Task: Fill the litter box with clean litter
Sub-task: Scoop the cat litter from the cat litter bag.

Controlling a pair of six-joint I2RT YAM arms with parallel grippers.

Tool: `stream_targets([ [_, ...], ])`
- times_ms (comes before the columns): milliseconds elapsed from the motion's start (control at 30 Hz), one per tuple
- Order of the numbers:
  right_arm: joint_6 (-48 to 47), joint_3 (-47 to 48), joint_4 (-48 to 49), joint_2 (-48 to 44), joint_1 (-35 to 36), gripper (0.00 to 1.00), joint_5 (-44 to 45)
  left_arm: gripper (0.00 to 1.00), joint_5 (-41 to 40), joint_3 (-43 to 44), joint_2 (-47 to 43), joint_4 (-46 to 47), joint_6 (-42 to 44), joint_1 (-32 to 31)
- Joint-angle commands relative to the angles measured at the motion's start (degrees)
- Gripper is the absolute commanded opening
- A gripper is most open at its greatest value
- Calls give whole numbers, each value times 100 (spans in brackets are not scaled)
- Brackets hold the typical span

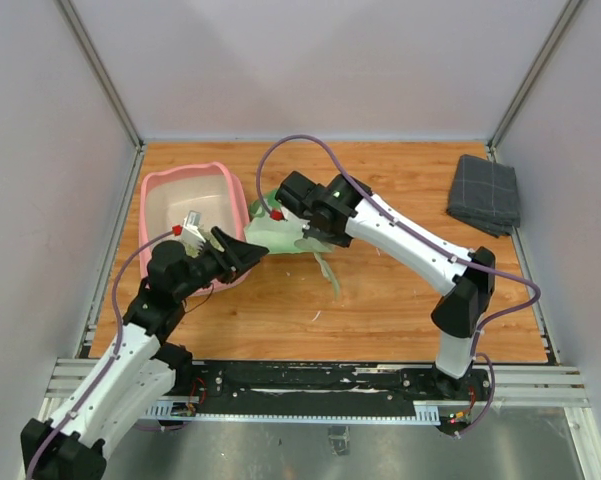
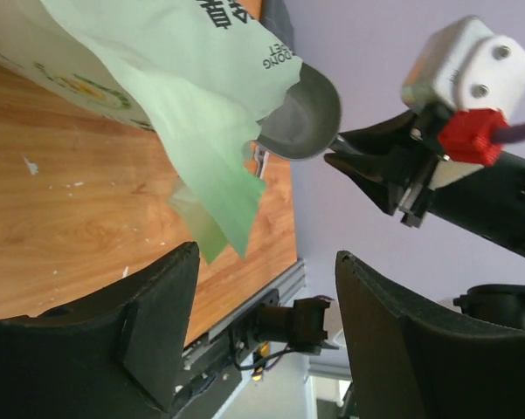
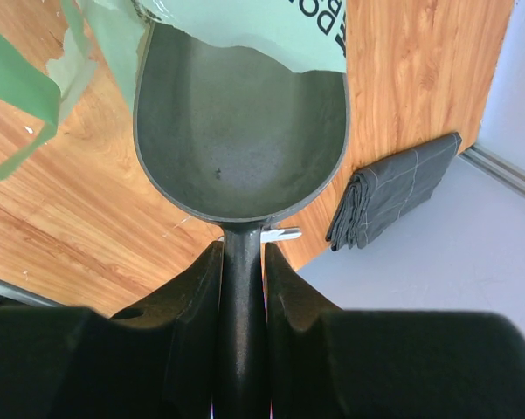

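Observation:
The pink litter box (image 1: 158,190) stands at the back left of the table, its pale inside holding some greenish litter. A light green printed bag (image 1: 280,236) lies just to its right. My right gripper (image 3: 243,249) is shut on the handle of a grey metal scoop (image 3: 245,131). The scoop's bowl looks empty and its front edge sits under the bag's (image 3: 245,26) torn mouth. My left gripper (image 2: 266,253) is open with nothing between its fingers, next to the bag's (image 2: 183,78) lower flap and the scoop (image 2: 301,113). Some of the clean litter shows in the litter box.
A folded grey cloth (image 1: 485,195) lies at the back right, also seen as the cloth (image 3: 397,188) past the scoop. A torn green strip (image 1: 328,272) and small scraps lie on the wood in front of the bag. Walls close the table in on three sides.

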Motion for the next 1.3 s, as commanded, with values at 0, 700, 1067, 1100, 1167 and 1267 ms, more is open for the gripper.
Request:
stream_targets([
  [0, -15, -216, 245, -328, -69, 1, 158, 67, -1203, -293, -549, 192, -781, -559],
  [700, -187, -986, 978, -1011, -190, 1, -412, 58, -4638, -174, 1387, 1942, -2239, -2693],
  [1067, 1, -1749, 806, -1736, -208, 1, -235, 0, -3465, 565, 2506, 2291, -1633, -3039],
  [1100, 46, -1917, 793, -1921, -208, 1, -232, 0, -3372, 648, 2540, 2291, -1624, -3149],
  [1167, 182, -2206, 701, -2261, -197, 1, -256, 0, -3355, 808, 2559, 2290, -1593, -3431],
  [1267, 417, -2484, 497, -2677, -149, 1, -364, 0, -3478, 1053, 2584, 2266, -1470, -3985],
])
